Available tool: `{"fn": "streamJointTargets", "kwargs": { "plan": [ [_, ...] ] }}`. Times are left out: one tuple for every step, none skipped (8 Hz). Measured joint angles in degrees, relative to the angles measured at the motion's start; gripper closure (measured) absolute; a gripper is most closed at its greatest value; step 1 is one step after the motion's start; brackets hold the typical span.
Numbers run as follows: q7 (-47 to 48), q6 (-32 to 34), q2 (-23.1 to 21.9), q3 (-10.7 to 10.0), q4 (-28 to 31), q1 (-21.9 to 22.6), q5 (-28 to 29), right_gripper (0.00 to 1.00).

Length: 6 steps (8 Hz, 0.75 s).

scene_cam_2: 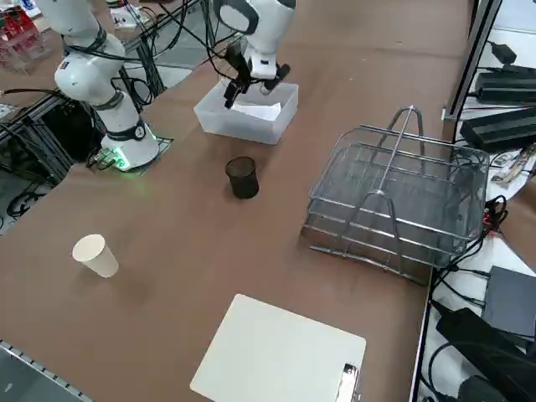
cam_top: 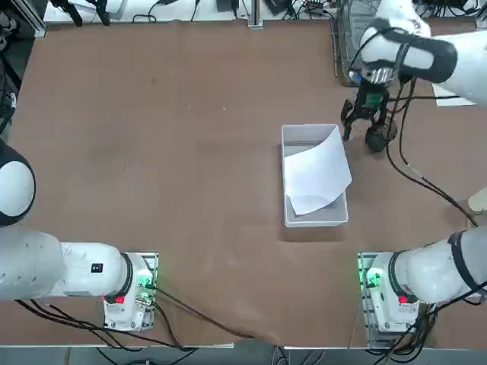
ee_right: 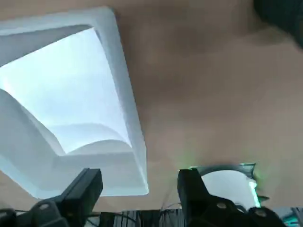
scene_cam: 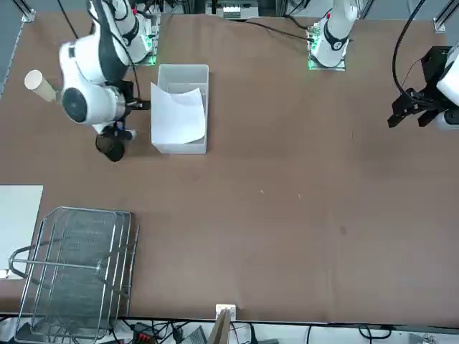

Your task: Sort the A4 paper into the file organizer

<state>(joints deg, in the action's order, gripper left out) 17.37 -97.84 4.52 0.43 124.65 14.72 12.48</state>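
Pincer (ee_right: pixel 139 189) on my right arm hangs empty with its two dark fingers spread wide, raised above the brown bench (cam_top: pixel 190 152), just off the far right corner of the clear bin (cam_top: pixel 288 156). Inside that bin, close beside the pincer on the side toward the arm's base, the A4 paper (cam_top: pixel 318 171) lies tilted, one corner poking up over the rim and its lower edge curling.

I judge the sheet to be very light, thin and floppy, smooth enough to slip, and easy to crease. The raised corner or the lifted free edge looks like the best place to pinch it, since the rest lies down among the bin walls.

The bin is a translucent, hard-walled plastic rectangle. A small dark cup (scene_cam_2: pixel 242 177) stands on the bench near the pincer. Well apart, on the far side away from the arm's base, stands the file organizer (scene_cam_2: pixel 394 205), a shiny wire-mesh rack of stacked trays with a hoop handle.
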Motion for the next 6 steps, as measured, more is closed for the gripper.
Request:
{"fn": "streamJointTargets", "kwargs": {
  "plan": [
    [0.1, -1.0, 1.1, 0.0, 0.0, 0.4, 1.2, 0.04],
    [0.1, -1.7, 2.2, 0.0, 0.1, 1.0, 1.7, 0.04],
    [0.5, -2.2, 3.3, 0.0, 0.1, 1.8, 1.9, 0.07],
    [1.0, -2.5, 4.5, 0.0, 0.1, 2.4, 1.9, 0.08],
    [1.2, -2.5, 5.4, 0.0, 0.1, 2.9, 1.9, 0.11],
    [1.3, -2.5, 6.2, 0.0, 0.1, 3.2, 2.0, 0.19]
  ]
}}
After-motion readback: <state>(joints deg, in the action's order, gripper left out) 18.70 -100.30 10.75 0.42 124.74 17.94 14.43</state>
